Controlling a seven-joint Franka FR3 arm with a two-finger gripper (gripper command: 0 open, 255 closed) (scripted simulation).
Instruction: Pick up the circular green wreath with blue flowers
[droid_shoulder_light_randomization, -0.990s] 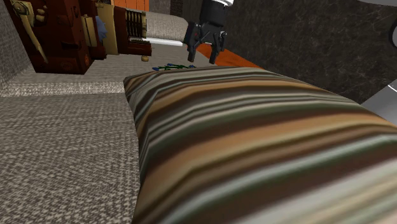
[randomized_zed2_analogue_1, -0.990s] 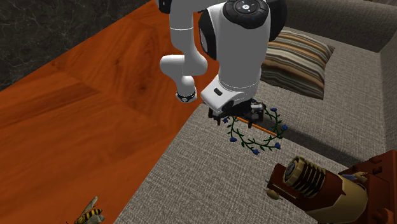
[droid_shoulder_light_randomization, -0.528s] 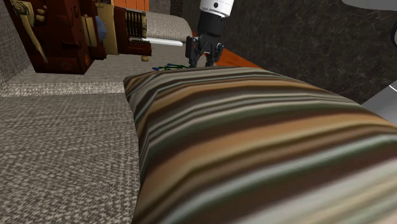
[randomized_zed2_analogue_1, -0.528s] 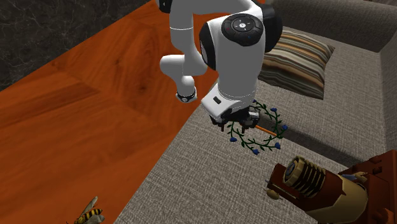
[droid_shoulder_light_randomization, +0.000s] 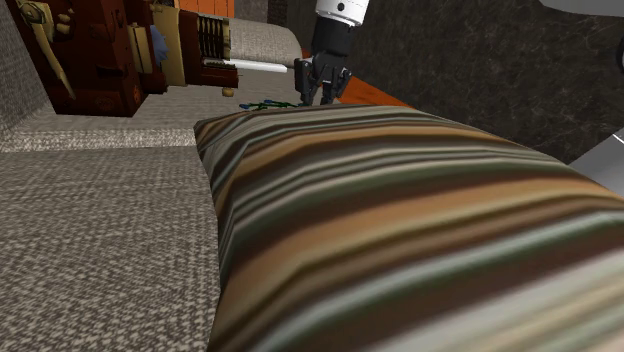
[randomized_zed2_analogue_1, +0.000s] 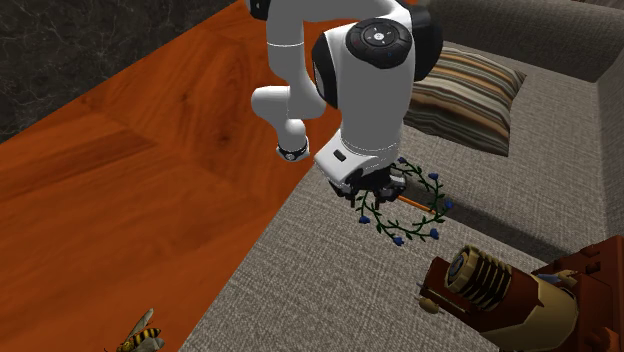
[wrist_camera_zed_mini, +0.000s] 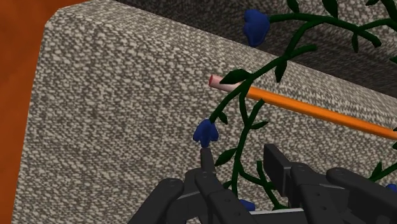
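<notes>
Here, thin leafy ring wreath (wrist_camera_zed_mini: 205, 131), nubbly grey sofa (wrist_camera_zed_mini: 114, 108), end effector (wrist_camera_zed_mini: 240, 167) astride.

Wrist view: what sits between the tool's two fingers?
The wrist view shows a green strand of the wreath running between the fingers of the tool, over the grey sofa fabric. The fingers stand apart and do not clasp it.

Grey woven sofa (randomized_zed2_analogue_1: 330, 290) beside an orange-brown wood floor (randomized_zed2_analogue_1: 120, 200).
Under the end effector (randomized_zed2_analogue_1: 375, 195), speckled seat fabric, with the seat's front edge and the floor just beside; near it, a striped brown-and-cream cushion (randomized_zed2_analogue_1: 470, 95) against the backrest (randomized_zed2_analogue_1: 540, 35); well apart, past the floor, a dark marbled wall (randomized_zed2_analogue_1: 60, 50).
</notes>
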